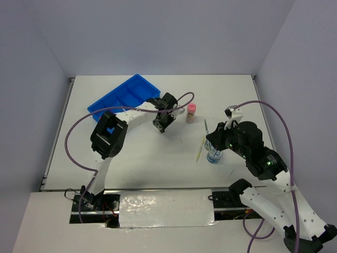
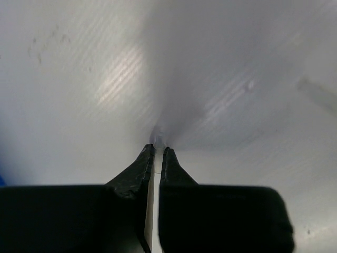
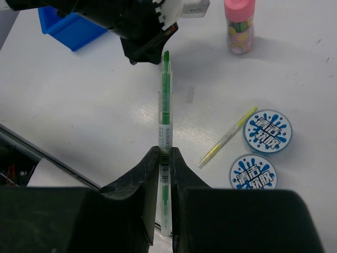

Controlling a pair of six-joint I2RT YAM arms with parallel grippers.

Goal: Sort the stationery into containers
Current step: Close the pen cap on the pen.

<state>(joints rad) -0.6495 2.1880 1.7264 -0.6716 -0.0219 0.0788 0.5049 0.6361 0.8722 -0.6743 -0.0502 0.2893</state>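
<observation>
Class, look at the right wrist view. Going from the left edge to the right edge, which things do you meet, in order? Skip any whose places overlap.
blue tray → green-tipped pen → pink-capped bottle

blue-white discs: white Chinese lettering, seemingly 清洁软胶 | green pen: barcode label; print illegible

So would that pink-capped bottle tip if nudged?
The bottle stands upright, taller than wide, so a push near its top would probably tip it. It looks like clear plastic holding small coloured bits, so likely light; once down it might roll.
</observation>
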